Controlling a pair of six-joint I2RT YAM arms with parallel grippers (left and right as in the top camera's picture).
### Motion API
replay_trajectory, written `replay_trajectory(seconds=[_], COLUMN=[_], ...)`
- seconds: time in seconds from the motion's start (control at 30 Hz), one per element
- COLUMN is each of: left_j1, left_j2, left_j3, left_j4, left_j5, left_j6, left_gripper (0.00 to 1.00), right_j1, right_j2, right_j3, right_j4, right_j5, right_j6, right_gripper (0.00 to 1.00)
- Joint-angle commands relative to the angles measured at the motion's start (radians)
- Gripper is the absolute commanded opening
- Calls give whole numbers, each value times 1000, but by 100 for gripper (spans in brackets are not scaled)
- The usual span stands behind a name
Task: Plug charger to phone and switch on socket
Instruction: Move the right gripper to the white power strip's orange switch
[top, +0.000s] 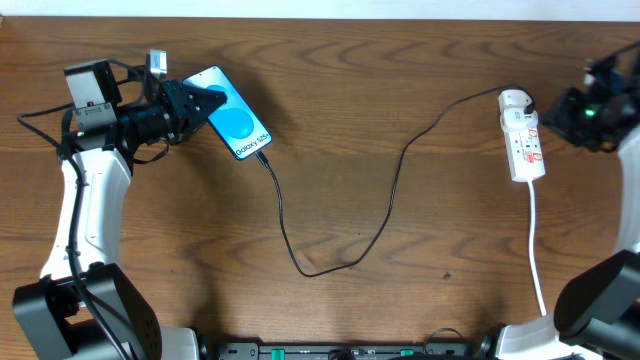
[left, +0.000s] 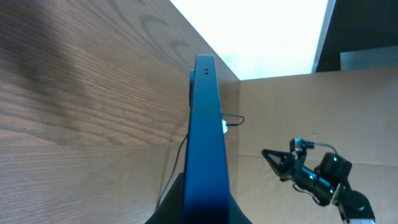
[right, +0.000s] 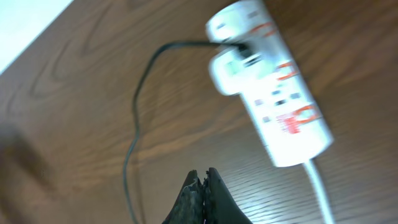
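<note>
The phone is held in the air screen up at the upper left, and its dark blue edge shows in the left wrist view. My left gripper is shut on the phone's upper end, a finger on each side. The charger cable runs from the phone's lower end in a loop across the table to the socket, where its plug sits in the top outlet. The socket is blurred in the right wrist view. My right gripper is shut and empty, just right of the socket.
The socket's white cord runs down to the table's front edge at the right. The table's far edge lies close behind the phone. My right arm also shows in the left wrist view.
</note>
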Motion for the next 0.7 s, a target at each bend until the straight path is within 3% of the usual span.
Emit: replay_trajectory(seconds=[0.0,0.4,0.67], left_j1=[4,4,-8], left_j2=[-13,-13,9], left_j3=[-4,-4,-4], left_j4=[2,2,-55], left_j5=[-9,-29,-181], left_j6=[14,14,84], left_gripper=[7,7,7], right_j1=[-68,-135,-135], right_j2=[33,193,266], right_j3=[-18,-20,-20], right_j4=[10,95,109], right_j5=[-24,-60,-105], right_j6=[-25,-43,-63], right_gripper=[1,1,1])
